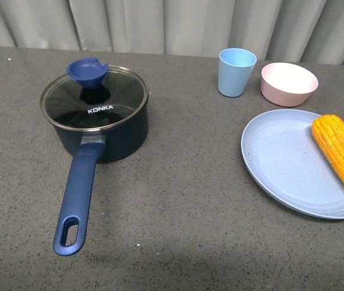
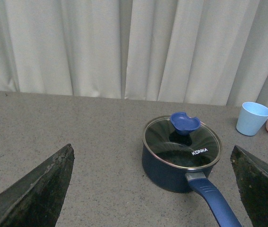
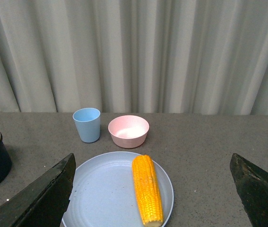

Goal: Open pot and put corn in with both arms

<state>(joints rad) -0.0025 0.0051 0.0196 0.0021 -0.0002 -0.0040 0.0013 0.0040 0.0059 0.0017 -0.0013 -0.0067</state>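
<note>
Right wrist view: corn (image 3: 147, 189) beyond gripper (image 3: 151, 157)

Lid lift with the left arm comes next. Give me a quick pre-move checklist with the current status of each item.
1. The lid sits closed on the pot: ok.
2. The knob is uncovered, with nothing touching it: ok.
3. The left gripper has its jaws wide open and empty: ok.
4. The right gripper has its jaws wide open and empty: ok.
5. The corn lies on the plate, unobstructed: ok.
6. The cup and bowl stand apart from the pot: ok.
</note>
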